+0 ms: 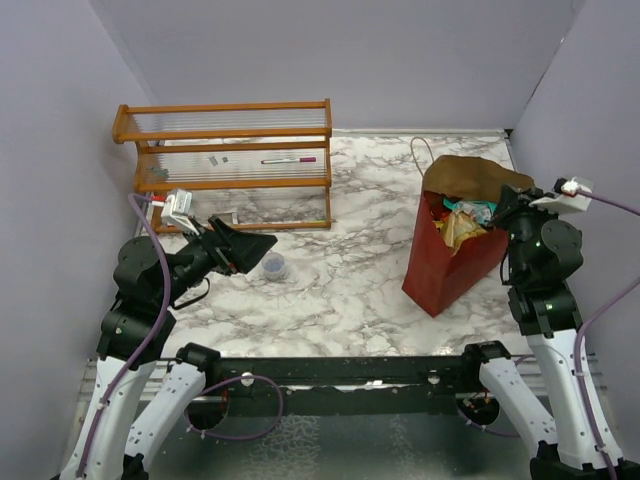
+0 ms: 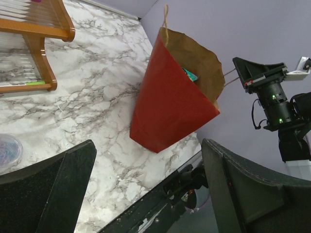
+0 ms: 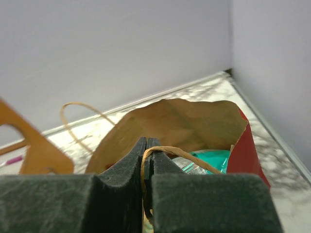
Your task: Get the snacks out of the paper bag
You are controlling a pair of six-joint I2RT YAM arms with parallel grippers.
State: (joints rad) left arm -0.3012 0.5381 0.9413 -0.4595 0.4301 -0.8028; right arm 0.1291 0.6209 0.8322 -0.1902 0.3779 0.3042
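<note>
The dark red paper bag [image 1: 445, 272] stands at the right of the marble table, its mouth tilted toward the right arm. Several snacks [image 1: 462, 222] crowd the opening, red, yellow and teal. My right gripper [image 1: 503, 208] is at the bag's near rim. In the right wrist view this gripper [image 3: 146, 143] is shut on the bag's twisted paper handle [image 3: 182, 152], with a teal packet [image 3: 214, 158] and the tan inside of the bag [image 3: 175, 121] beyond. My left gripper [image 1: 262, 248] hangs open and empty over the table's left, pointing at the bag [image 2: 170, 97].
A wooden rack [image 1: 230, 150] with a pen stands at the back left. A small clear round container [image 1: 273, 265] sits on the table just right of the left gripper. The bag's far handle [image 1: 418, 150] loops up behind it. Purple walls close in on three sides.
</note>
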